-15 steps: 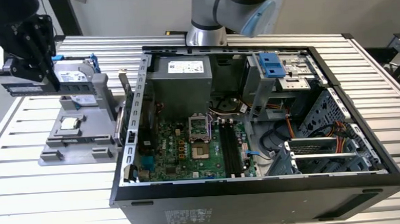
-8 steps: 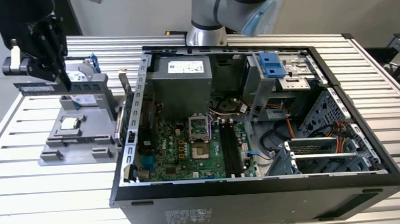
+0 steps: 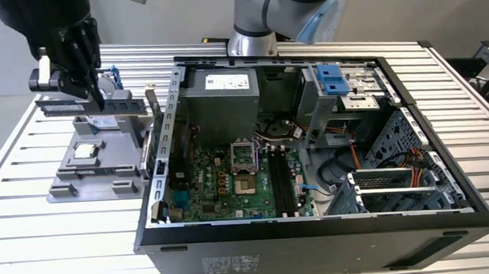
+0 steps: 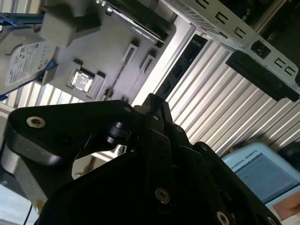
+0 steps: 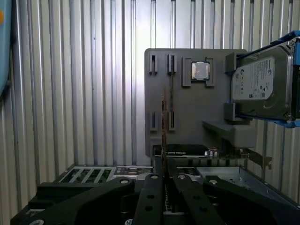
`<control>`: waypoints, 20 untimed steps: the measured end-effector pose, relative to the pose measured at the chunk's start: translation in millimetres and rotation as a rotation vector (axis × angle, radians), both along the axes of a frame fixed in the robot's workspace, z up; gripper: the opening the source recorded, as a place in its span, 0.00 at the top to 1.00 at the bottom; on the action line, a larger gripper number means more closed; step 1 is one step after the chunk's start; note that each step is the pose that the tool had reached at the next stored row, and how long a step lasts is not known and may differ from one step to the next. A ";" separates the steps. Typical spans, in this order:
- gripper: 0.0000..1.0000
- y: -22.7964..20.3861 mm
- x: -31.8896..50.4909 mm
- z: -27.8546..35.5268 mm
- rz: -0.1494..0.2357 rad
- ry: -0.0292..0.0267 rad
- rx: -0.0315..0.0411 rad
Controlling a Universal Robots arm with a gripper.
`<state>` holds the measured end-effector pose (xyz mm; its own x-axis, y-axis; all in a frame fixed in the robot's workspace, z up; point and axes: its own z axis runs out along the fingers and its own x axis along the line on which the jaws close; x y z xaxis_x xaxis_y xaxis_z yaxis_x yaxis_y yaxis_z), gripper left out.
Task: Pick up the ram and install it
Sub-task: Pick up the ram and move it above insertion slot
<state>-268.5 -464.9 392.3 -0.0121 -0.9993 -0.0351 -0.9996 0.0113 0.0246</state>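
Exterior view: the arm is reached out over the holder (image 3: 96, 176), with the gripper (image 3: 87, 100) pointed down above its far end. The jaws are clamped on the ram (image 3: 59, 108), which is carried level, above the holder and apart from it. The processor (image 3: 86, 150) is seated in its pocket on the holder, nearer the camera than the ram. The hard drive (image 3: 124, 100) is stood at the holder's far end, just beside the gripper. The case (image 3: 317, 246) wall runs close along the holder on the exterior view's right. Bare table (image 3: 32, 248) lies open on the holder's other side.

First wrist view: the ram (image 5: 164, 117) is seen edge-on as a thin line, pinched between the fingers (image 5: 152, 187) and lined up over the holder's (image 5: 197, 108) narrow slots. The processor (image 5: 200, 71) and hard drive (image 5: 260, 84) are set off to one side of that line, and open slats (image 5: 70, 93) are spread on the other.

Second wrist view: the gripper's (image 4: 152, 103) black body is tilted across the foreground. Beyond it the holder (image 4: 93, 47), processor (image 4: 82, 80) and hard drive (image 4: 26, 56) are seen. A strip of bare slats (image 4: 211, 108) is left between the holder and the case (image 4: 225, 23) edge.
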 end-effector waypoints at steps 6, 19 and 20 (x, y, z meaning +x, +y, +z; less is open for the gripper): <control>1.00 0.2 8.9 -0.1 0.000 0.0000 -0.0007; 1.00 0.7 33.1 -0.3 0.000 0.0000 -0.0007; 1.00 0.7 35.6 -0.3 0.000 0.0000 -0.0007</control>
